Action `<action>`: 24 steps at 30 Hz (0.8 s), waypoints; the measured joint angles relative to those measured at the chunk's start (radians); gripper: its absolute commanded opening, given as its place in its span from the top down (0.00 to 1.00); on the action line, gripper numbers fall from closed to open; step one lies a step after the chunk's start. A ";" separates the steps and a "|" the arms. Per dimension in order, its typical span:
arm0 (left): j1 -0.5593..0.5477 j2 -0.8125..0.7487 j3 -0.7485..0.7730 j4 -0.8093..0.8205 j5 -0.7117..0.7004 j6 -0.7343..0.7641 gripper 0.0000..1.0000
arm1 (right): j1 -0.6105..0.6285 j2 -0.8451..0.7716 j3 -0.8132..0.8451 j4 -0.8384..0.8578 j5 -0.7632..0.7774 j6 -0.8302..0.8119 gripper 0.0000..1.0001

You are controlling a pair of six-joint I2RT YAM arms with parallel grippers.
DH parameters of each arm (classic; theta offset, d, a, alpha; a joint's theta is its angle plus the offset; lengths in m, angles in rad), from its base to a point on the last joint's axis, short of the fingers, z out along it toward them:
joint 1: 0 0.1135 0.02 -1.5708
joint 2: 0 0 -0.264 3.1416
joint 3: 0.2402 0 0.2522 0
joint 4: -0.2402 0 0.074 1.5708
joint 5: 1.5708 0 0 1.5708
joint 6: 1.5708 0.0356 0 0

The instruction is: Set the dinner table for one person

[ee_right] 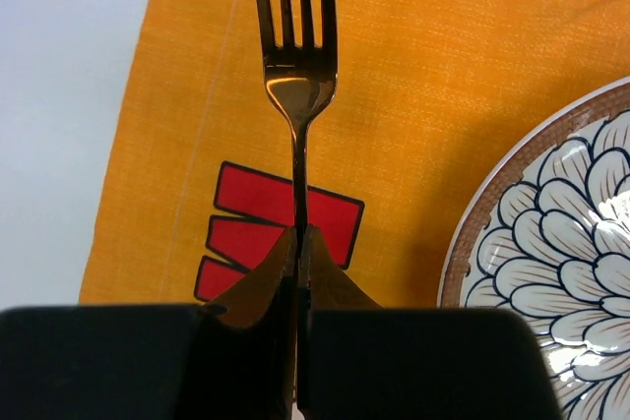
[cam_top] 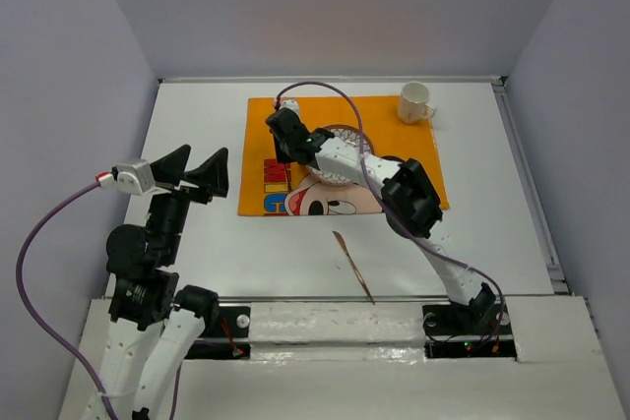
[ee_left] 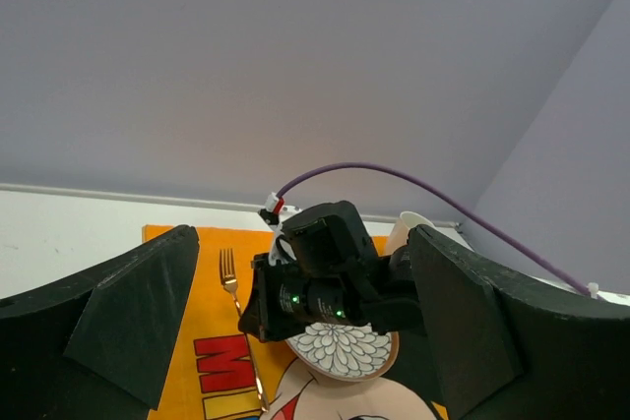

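Your right hand (ee_right: 298, 243) pinches the fork (ee_right: 298, 86) by its handle, tines over the orange mat (ee_right: 413, 66) beside the plate (ee_right: 561, 233); the mat's red lettering is cut off. Your left hand (cam_top: 202, 160) hangs spread.

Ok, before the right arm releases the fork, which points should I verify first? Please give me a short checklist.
1. Right fingers shut on the fork handle: ok.
2. Fork over the orange mat, left of the plate and apart from it: ok.
3. Fork resting on the mat: cannot tell.
4. Left fingers open, empty, off the mat: ok.
5. Knife beside the plate: not ok, it lies on the bare dinner table in front of the mat.
6. Cup upright at the mat's far right corner: ok.
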 measured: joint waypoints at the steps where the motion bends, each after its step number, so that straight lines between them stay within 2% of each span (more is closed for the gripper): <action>1: -0.001 0.000 0.000 0.000 0.000 -0.001 0.01 | -0.006 0.016 0.011 -0.004 -0.001 0.010 1.00; 8: -0.002 0.000 0.000 0.000 0.021 -0.005 0.01 | -0.032 0.044 0.060 -0.016 -0.001 0.071 1.00; 24: -0.013 0.000 0.000 0.001 0.031 -0.009 0.01 | -0.052 0.053 0.048 -0.017 -0.069 0.187 1.00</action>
